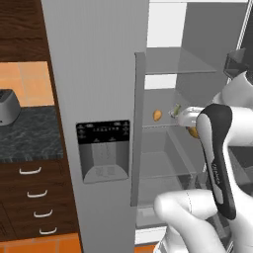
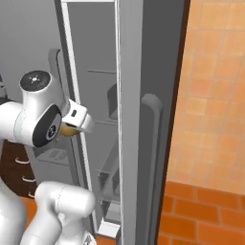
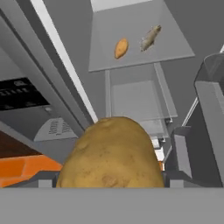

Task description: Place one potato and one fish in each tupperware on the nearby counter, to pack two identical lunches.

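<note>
A big brown potato (image 3: 111, 153) sits between the fingers of my gripper (image 3: 111, 180), which is shut on it. From the left base view the gripper (image 1: 190, 123) hangs in front of the open fridge with the potato (image 1: 193, 132) just under the hand. The same potato (image 2: 69, 129) peeks out below the hand in the right base view. On a glass fridge shelf (image 3: 170, 48) lie a second, smaller potato (image 3: 121, 48) (image 1: 157, 115) and a grey fish (image 3: 150, 38) (image 1: 175, 109), side by side. The tupperware is out of view.
The dark speckled counter (image 1: 29, 138) with a silver toaster (image 1: 7, 106) lies left of the fridge, over brown drawers (image 1: 37, 197). The grey fridge door (image 1: 99, 99) with its dispenser panel (image 1: 104, 148) stands between. Another open door (image 2: 143, 119) is on the right.
</note>
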